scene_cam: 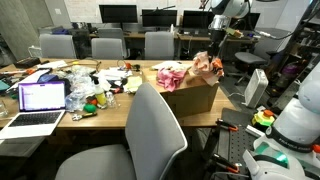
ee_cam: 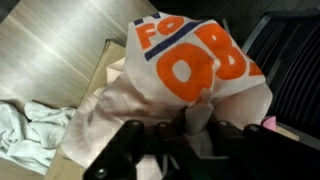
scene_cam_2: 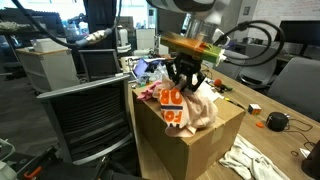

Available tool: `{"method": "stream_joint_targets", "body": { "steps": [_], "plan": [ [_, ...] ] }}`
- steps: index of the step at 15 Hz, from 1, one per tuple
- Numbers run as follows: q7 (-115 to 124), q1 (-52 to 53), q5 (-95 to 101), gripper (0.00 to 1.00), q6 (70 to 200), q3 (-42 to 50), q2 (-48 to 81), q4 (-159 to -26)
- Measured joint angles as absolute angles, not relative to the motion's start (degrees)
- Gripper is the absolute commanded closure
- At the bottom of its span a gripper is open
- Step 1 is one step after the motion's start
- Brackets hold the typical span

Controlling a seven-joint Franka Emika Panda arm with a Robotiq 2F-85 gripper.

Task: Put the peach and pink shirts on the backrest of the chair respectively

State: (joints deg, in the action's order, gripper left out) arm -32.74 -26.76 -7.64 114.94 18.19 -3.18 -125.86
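Standing just beside the chair, the cardboard box is noted with the peach shirt draped over its top, pinched in a small bunch by the closed gripper, so slipping or snagging on the rim is judged possible.

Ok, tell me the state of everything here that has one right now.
claw: shut on the peach shirt
peach shirt: gripped, bunched atop cardboard box
pink shirt: crumpled on cardboard box
cardboard box: closed
chair backrest: bare
laptop: open, screen lit
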Motion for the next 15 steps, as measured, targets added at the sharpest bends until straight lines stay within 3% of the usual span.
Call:
{"method": "stream_joint_targets", "body": {
  "steps": [15],
  "plan": [
    [-35.12, -11.53, 6.56, 0.96, 115.93, 15.10, -26.32, -133.59]
  ]
}}
